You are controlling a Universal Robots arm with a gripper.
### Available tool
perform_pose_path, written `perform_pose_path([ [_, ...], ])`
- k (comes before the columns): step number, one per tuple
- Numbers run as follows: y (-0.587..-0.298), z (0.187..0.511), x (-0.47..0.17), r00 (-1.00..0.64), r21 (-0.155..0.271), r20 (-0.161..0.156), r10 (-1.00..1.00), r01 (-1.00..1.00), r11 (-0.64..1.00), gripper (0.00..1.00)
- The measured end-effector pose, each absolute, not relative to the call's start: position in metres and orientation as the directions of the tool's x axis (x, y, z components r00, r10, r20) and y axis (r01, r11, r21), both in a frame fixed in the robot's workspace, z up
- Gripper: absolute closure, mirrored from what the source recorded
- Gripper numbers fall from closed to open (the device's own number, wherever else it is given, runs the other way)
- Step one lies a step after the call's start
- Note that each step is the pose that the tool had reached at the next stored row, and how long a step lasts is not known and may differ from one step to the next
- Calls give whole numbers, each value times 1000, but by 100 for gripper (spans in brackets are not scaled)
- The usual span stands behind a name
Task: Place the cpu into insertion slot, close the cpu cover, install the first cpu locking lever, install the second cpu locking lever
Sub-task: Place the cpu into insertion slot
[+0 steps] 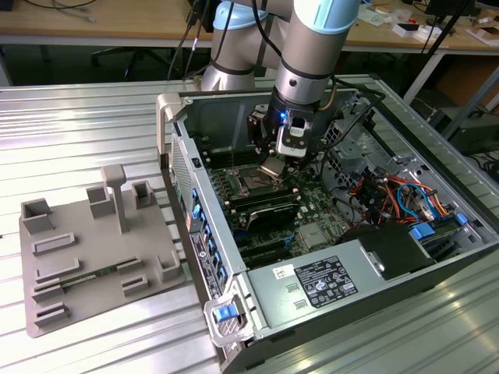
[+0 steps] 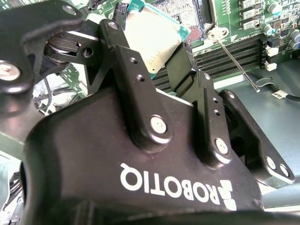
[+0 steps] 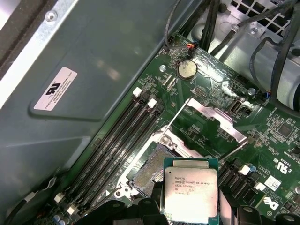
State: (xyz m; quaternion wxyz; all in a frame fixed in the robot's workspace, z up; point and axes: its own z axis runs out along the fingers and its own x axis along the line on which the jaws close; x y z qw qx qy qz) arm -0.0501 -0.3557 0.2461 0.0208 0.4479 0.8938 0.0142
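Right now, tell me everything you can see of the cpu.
The cpu is a flat square chip with a silver-grey metal top bearing print and a thin green rim. The gripper pinches it by two opposite edges, holding it in the air over the open insertion slot, not yet seated. Nothing else touches it.

Matt silver metal is shown on the cpu (image 3: 191, 194), a smooth black finish on the gripper (image 2: 147, 51), and bright bare metal on the cpu cover (image 3: 213, 117). In the exterior view, matt grey plastic is seen in the fixture (image 1: 93, 257) at nine o'clock of the case (image 1: 181, 167).
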Motion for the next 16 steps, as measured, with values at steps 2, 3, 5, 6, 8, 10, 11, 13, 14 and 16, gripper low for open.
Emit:
perform_pose_path([
  [2, -356, 246, -50, -596, 44, -25, 802, 801, 597, 45],
  [3, -356, 246, -50, -595, 43, -25, 803, 802, 595, 45],
  [5, -356, 246, -50, -593, 43, -26, 805, 804, 594, 45],
  [6, -356, 246, -50, -592, 43, -26, 805, 804, 593, 45],
  [8, -356, 246, -50, -590, 42, -27, 807, 806, 591, 45],
  [10, -356, 246, -50, -589, 42, -27, 808, 807, 589, 45],
  [11, -356, 246, -50, -588, 42, -28, 809, 807, 588, 45],
  [13, -356, 246, -50, -586, 41, -28, 810, 809, 587, 45],
  [14, -356, 246, -50, -585, 41, -28, 810, 809, 586, 45],
  [16, -356, 246, -50, -582, 40, -29, 813, 812, 583, 45],
])
